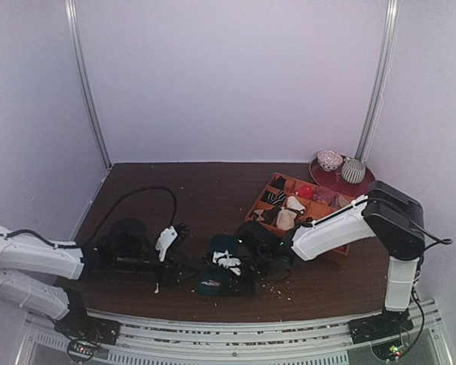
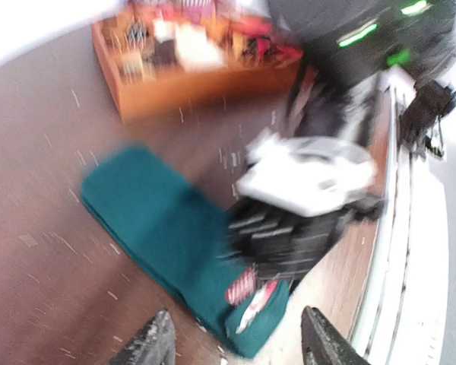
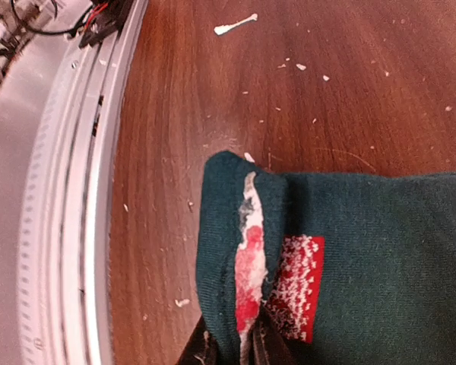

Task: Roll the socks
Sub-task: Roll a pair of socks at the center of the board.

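The socks (image 1: 216, 247) lie flat as a dark teal strip near the table's front edge, also visible in the left wrist view (image 2: 152, 220) and the right wrist view (image 3: 380, 251). Their near end carries a red and white figure and is folded up. My right gripper (image 3: 239, 351) is shut on that folded end, seen from above as a black head (image 1: 237, 271) over the socks. My left gripper (image 2: 235, 346) is open just short of the same end, with nothing between its fingers (image 2: 148, 346). It sits left of the socks (image 1: 184, 268).
An orange tray (image 1: 252, 209) of several rolled socks stands behind and right of the teal socks, its wall (image 2: 182, 87) showing in the left wrist view. A dark red plate (image 1: 319, 176) with two round items sits at the back right. The metal rail (image 3: 68, 228) runs along the front edge.
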Tool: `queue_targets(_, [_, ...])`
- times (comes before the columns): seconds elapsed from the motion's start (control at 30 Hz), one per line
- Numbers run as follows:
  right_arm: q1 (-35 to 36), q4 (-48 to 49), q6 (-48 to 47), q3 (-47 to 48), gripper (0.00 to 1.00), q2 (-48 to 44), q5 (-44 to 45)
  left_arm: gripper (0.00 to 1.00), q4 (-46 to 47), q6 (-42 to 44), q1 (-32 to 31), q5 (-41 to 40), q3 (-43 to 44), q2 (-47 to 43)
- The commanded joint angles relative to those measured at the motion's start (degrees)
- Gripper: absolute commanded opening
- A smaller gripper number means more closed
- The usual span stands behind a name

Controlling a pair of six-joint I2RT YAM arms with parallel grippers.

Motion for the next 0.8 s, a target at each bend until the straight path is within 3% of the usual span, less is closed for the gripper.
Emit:
queue_targets(0.0, [-2.4,-17.4,15.7,5.8,0.13,7.2,-14.1,0.57,6.7,8.3,-2.9,-5.0,-5.7,-8.4])
queue_targets(0.13, [-5.5,-15.0,22.8,5.4,0.13,9.5,-18.7,0.56,13.5,10.4,-5.0,-3.3,-8.7,-6.3])
queue_targets(0.33, [-8.5,-18.6,22.1,6.9,0.13,11.8,-19.1,0.56,18.8,13.8,-8.9,-5.8,-7.8,3.9])
queue_targets(0.77, [-9.7,-20.9,21.1,8.3,0.13,13.1,-21.6,0.56,28.7,18.2,-10.6,-4.2,-1.5,23.8])
